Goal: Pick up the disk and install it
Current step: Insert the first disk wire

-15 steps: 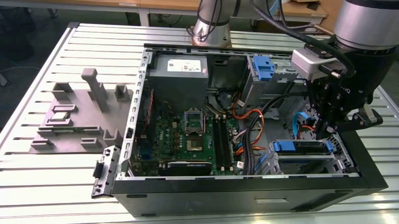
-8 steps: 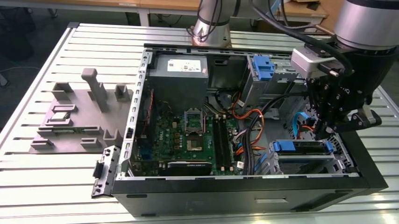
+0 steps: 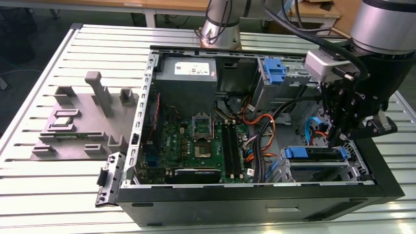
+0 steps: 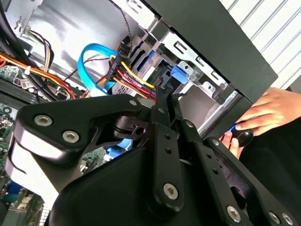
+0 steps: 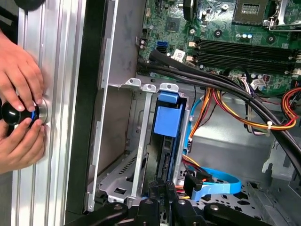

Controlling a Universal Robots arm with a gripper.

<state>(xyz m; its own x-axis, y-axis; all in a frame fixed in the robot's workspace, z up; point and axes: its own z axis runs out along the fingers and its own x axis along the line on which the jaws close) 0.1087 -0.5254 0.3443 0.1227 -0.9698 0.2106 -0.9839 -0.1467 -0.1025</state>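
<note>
An open computer case [image 3: 260, 195] lies on a slatted metal table [image 3: 39, 185], its green motherboard [image 3: 195, 141] facing up and a grey power supply box [image 3: 185, 73] at its far side. The robot arm [image 3: 383, 29] reaches down over the case's end on the exterior view's right, and its black gripper [image 3: 339, 137] hangs just above the drive cage [image 3: 318, 168] at the near corner on that side. In both wrist views the fingers [image 4: 164, 136] stand narrow, nearly together, with nothing visibly between them. The disk [image 5: 165, 155] sits edge-on in a cage slot, its blue rail [image 5: 168, 117] showing in the first wrist view, with a light-blue data cable [image 5: 218, 181] and red, yellow and black power wires [image 4: 134, 77] just beside it. A person's hands [image 5: 19, 117] rest on the table outside the case wall, around a small black knob [image 5: 14, 114].
</note>
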